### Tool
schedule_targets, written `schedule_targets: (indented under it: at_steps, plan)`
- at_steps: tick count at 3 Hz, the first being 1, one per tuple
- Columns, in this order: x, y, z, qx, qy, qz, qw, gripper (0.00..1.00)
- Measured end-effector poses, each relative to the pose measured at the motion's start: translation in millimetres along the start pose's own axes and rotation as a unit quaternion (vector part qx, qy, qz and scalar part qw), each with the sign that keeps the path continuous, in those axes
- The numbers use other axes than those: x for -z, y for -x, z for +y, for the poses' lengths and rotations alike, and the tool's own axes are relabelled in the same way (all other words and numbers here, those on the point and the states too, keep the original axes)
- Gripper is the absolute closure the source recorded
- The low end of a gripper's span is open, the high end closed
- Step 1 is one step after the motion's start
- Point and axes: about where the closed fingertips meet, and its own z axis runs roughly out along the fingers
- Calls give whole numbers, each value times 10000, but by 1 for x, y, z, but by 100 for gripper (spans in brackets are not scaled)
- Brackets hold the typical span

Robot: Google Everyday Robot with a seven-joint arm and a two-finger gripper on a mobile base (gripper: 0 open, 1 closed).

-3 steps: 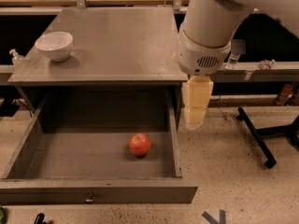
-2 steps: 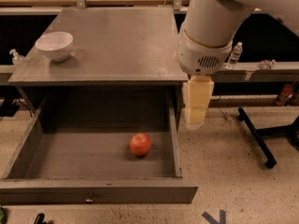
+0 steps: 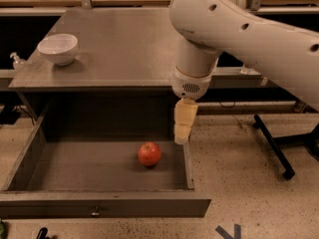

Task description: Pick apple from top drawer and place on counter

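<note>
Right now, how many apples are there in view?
1. The apple lies on the floor of the open top drawer, right of centre. The gripper hangs over the drawer's right wall, apart from the apple. No other shows.

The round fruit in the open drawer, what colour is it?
Small round apple: red-orange, best in camera view. Pale gripper hangs by the grey drawer's right wall.

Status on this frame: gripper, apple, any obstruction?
Gripper at open top drawer, by its right wall, apart from apple. Apple on drawer floor. Nothing between them; bowl sits on counter.
</note>
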Motion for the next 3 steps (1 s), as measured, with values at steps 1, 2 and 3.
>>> schedule_targets:
  at_steps: [1,2,3]
  plan:
    - [-48,9,-15,-260,111,-29,9996,0]
    - [-79,23,-20,-296,11,-388,9988,0]
    - [-110,49,-18,-120,-453,-779,9959,0]
